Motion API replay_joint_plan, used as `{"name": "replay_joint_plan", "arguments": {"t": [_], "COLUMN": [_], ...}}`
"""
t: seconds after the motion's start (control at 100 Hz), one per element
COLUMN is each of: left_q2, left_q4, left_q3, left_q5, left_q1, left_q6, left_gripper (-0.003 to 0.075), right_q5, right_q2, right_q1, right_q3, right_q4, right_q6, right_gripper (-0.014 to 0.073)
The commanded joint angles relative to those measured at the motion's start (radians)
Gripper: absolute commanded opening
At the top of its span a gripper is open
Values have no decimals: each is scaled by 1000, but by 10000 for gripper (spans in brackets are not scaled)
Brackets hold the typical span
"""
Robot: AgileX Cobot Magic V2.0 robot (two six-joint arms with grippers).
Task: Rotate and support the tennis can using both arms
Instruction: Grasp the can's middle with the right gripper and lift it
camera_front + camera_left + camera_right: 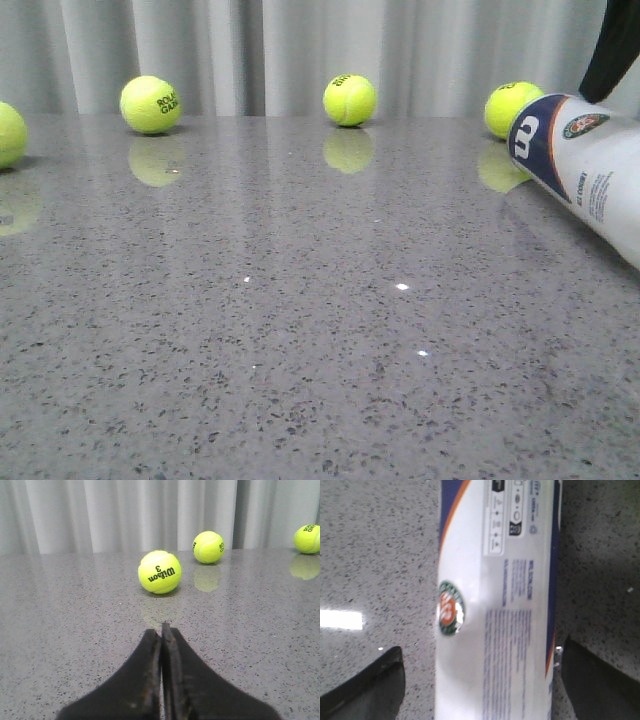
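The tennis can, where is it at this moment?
In the front view the tennis can lies tilted at the table's far right edge, its navy end beside the rightmost tennis ball.

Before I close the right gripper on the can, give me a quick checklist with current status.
1. Tennis can lies between the right gripper's fingers: ok.
2. Right fingers open, gaps on both sides of the can: ok.
3. Can lifted or resting on the table: cannot tell; it sits tilted at the front view's right edge.
4. Left gripper ready to support: not ok; shut, facing a tennis ball, can not in its view.
5. Can's far end: cannot tell, out of frame.
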Motion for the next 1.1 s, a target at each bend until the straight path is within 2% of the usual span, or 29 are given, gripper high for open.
{"name": "replay_joint_plan", "arguments": {"t": [0.0,0.19,0.27,0.32,0.47,0.54,0.74,1.09], "left_q2": [-40,-40,-40,-40,-40,-40,-40,-40], "left_q4": [-6,-6,-6,-6,-6,-6,-6,-6], "left_q3": [48,48,48,48,48,48,48,48], "left_q5": [-76,-76,-76,-76,-76,-76,-76,-76], "left_q1": [2,2,2,2,2,2,2,2], "left_q6": [-8,-8,-8,-8,-8,-8,-8,-8], "left_gripper": [-21,-21,-21,-21,-21,-21,-21,-21], "right_q5": [-30,-65,-66,-66,-64,-57,11,101], "right_q2": [14,72,86,90,94,94,91,180], "right_q1": [0,0,0,0,0,0,28,215], "right_q3": [-41,-47,-47,-47,-47,-49,-112,-342], "right_q4": [27,26,26,26,27,27,23,19], "right_q6": [-13,-19,-20,-20,-20,-21,-83,-259], "right_gripper": [626,626,601,554,307,250,248,248]}}
